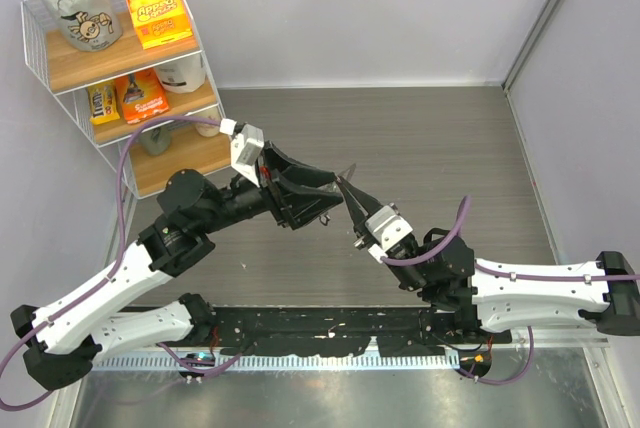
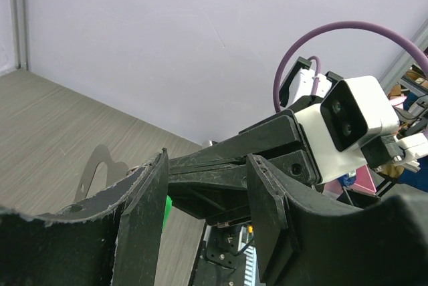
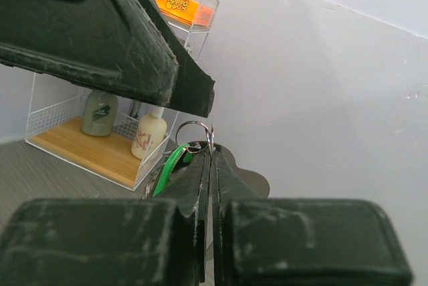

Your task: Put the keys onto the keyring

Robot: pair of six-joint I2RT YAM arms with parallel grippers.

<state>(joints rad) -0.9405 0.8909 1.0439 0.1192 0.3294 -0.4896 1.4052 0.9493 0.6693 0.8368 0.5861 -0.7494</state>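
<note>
My right gripper (image 1: 349, 191) is shut, raised above the table. A thin silver keyring (image 3: 190, 125) rises from the slot between its tips (image 3: 212, 156). A key with a bright green head (image 3: 167, 164) hangs on the ring against the left finger. A flat grey key-shaped piece (image 3: 251, 178) shows just behind the tips, and I cannot tell whether it is clamped too. My left gripper (image 1: 326, 198) stands open right in front, and the right gripper's tips reach behind one of its spread fingers (image 2: 144, 226). Past that finger I glimpse the green key (image 2: 166, 211) and the grey piece (image 2: 100, 166).
A white wire shelf rack (image 1: 110, 68) stands at the back left with an orange box (image 1: 157, 13), a bag and bottles on its wooden shelves. Grey walls close the back and right. A metal rail (image 1: 330, 358) runs along the near edge by the arm bases.
</note>
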